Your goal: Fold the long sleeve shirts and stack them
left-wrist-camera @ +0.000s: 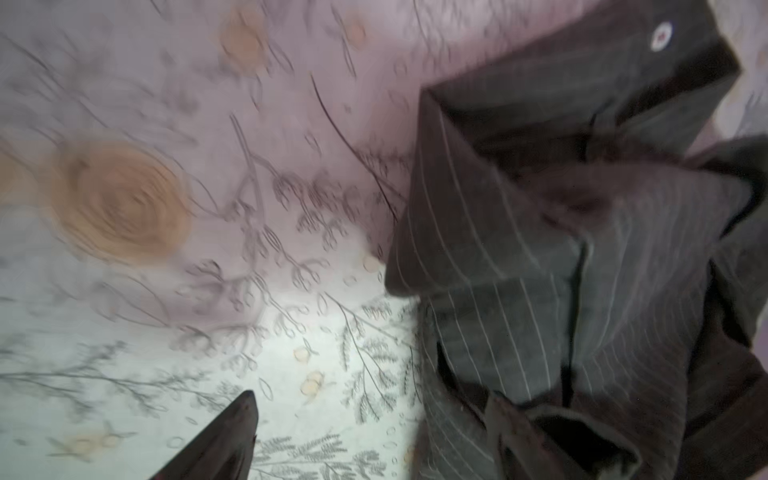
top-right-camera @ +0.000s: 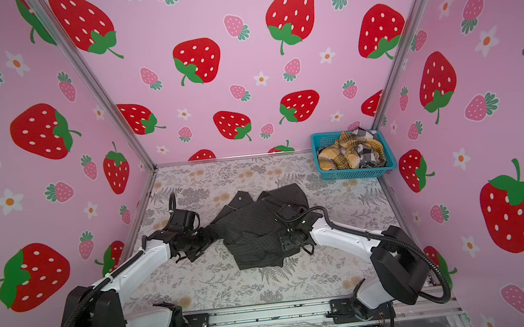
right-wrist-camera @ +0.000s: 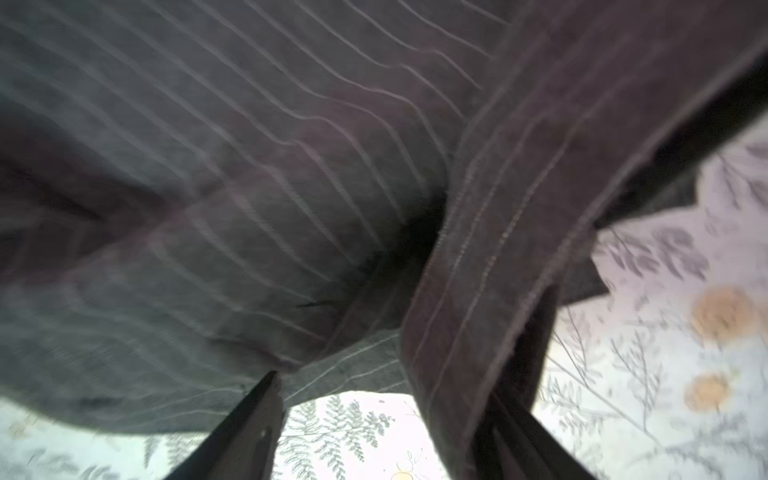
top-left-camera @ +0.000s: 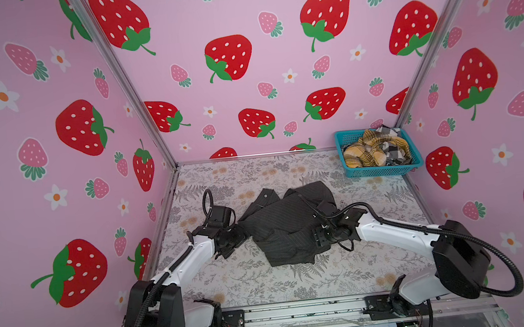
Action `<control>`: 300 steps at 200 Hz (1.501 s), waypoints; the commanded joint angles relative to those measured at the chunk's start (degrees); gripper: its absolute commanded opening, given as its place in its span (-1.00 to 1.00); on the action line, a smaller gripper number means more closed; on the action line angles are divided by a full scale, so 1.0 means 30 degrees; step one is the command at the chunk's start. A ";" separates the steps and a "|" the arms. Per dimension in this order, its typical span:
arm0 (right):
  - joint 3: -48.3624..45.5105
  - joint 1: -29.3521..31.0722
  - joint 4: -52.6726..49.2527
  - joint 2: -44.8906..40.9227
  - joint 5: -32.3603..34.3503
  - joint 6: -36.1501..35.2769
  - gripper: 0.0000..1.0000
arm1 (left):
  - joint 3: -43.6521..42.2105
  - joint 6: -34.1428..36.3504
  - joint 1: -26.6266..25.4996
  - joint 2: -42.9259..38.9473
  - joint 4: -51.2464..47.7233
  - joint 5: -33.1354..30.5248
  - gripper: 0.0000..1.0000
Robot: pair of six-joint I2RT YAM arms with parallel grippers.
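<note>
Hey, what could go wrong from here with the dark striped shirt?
The charcoal shirt lies bunched, and its stitched band hangs across a finger of the closing right gripper; pulling away might snag and drag it. The open left gripper sits at layered cloth, so a pinch may catch several layers.

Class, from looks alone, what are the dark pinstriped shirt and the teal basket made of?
Pinstriped shirt: soft woven cloth, matte; it creases, folds, shows stitched seams. Teal basket: probably rigid plastic, smooth; moulded mesh walls hold shape.
</note>
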 commanded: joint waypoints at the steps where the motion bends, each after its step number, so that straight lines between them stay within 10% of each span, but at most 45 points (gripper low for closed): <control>1: 0.0671 -0.0052 -0.1643 0.0009 0.2634 0.1183 -0.15 | -0.0903 -0.2281 -0.1477 -0.0148 0.2092 0.1830 0.75; 35: 0.3241 -0.0274 -0.2124 -0.0793 0.3414 0.0354 -1.00 | -0.1762 -0.4572 -0.2424 0.1042 0.4379 0.2862 0.75; 89: 0.5516 -0.1112 -0.2994 -0.1847 0.3920 -0.0167 -1.00 | -0.0514 -0.5515 -0.3017 0.3509 0.5230 0.2757 0.73; 154: 0.5298 -0.1699 -0.2456 -0.2328 0.3639 -0.0084 -1.00 | 0.0252 -0.7246 -0.3337 0.3660 0.5520 0.4291 -0.82; 225: 1.0283 -0.3035 0.3698 -0.0514 -0.3292 -0.5411 -1.00 | 1.1463 -0.0841 0.0283 0.2060 -0.6355 -0.1396 -0.81; 248: 1.3922 -0.3072 0.4256 0.1418 -0.4741 -0.6118 -1.00 | 1.4968 0.1085 0.1785 0.3627 -0.7701 -0.1403 -0.43; 300: 1.4422 -0.3138 0.4735 0.2368 -0.5792 -0.5009 -1.00 | 1.0364 -0.0204 0.2914 0.4303 -0.4800 0.2269 0.01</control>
